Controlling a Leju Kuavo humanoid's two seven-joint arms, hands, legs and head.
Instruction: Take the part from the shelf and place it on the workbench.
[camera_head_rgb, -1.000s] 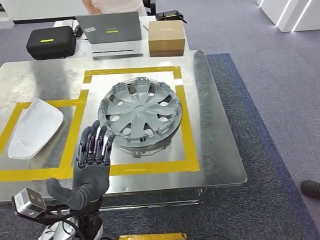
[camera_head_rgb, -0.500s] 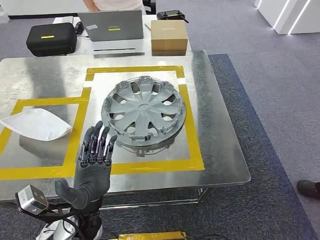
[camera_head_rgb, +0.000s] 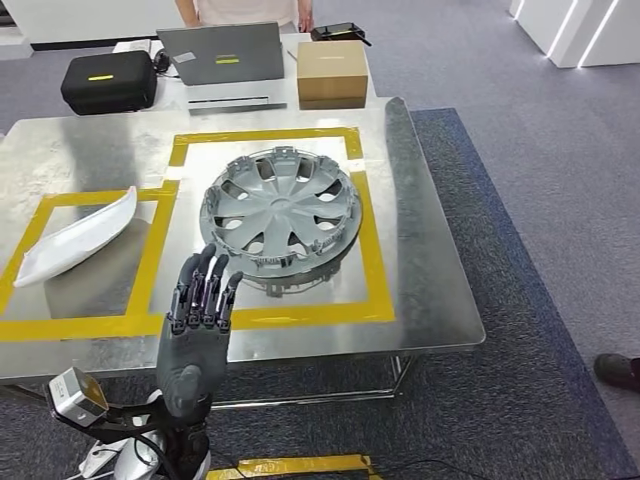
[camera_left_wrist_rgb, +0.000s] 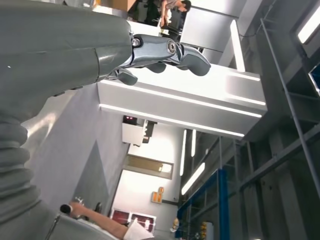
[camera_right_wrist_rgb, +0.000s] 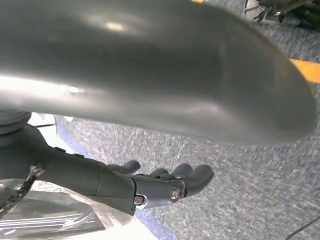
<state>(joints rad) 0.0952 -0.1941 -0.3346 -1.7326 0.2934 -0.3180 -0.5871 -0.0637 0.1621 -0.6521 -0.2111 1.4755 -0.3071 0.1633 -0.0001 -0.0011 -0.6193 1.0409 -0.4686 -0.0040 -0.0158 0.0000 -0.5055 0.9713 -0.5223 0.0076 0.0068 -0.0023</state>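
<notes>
A grey wheel cover (camera_head_rgb: 281, 218) lies flat on the metal workbench (camera_head_rgb: 430, 270), inside a square of yellow tape. To its left, a white curved part (camera_head_rgb: 75, 240) stands tilted on one edge in a second taped rectangle. My left hand (camera_head_rgb: 198, 320) is raised in front of the bench's near edge, just short of the wheel cover. Its fingers are straight and apart and it holds nothing. In the left wrist view the left hand (camera_left_wrist_rgb: 75, 50) points up at the ceiling. My right hand (camera_right_wrist_rgb: 151, 187) hangs over the carpet with its fingers stretched out, nothing in it.
Behind the bench a white table carries a black case (camera_head_rgb: 109, 80), a laptop (camera_head_rgb: 221, 55) and a cardboard box (camera_head_rgb: 332, 73); a person (camera_head_rgb: 241, 10) stands there. A shoe (camera_head_rgb: 617, 370) shows at the right edge. Grey carpet runs along the bench's right side.
The white part has gone from lying flat to standing tilted on its edge. My left hand is at about the same height, still spread. The camera has shifted slightly.
</notes>
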